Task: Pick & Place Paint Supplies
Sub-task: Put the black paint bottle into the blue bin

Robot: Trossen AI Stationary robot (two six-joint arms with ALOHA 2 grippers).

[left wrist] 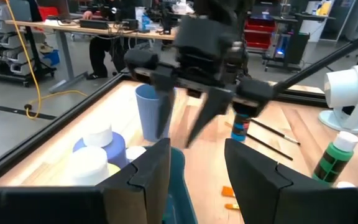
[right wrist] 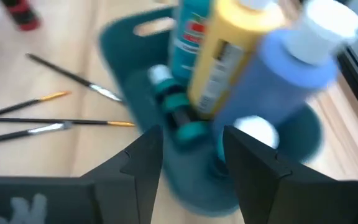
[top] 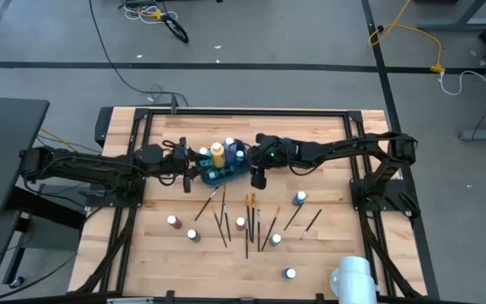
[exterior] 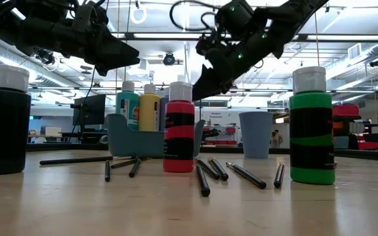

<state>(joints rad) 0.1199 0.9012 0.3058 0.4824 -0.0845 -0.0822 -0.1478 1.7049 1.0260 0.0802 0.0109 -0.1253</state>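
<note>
A teal bin [top: 220, 175] at the table's middle holds standing teal [right wrist: 191, 31], yellow [right wrist: 225, 56] and blue [right wrist: 284, 81] white-capped paint bottles. My left gripper [top: 186, 169] hangs open at the bin's left end, above the table. Just right of the bin, my right gripper [top: 258, 178] is open and tilted down toward it, fingers [right wrist: 145, 158] empty. Several dark-handled brushes [top: 226, 218] lie flat on the wood near the bin's near side. Loose bottles stand among them: red [exterior: 178, 128], green [exterior: 312, 128] and a dark one [exterior: 2, 124].
A blue cup [exterior: 256, 134] stands right of the bin. A white device [top: 353, 276] sits at the near right corner. More small bottles [top: 299, 198] [top: 289, 274] stand on the near half. A black frame [top: 251, 112] edges the table. People sit at desks in the room behind.
</note>
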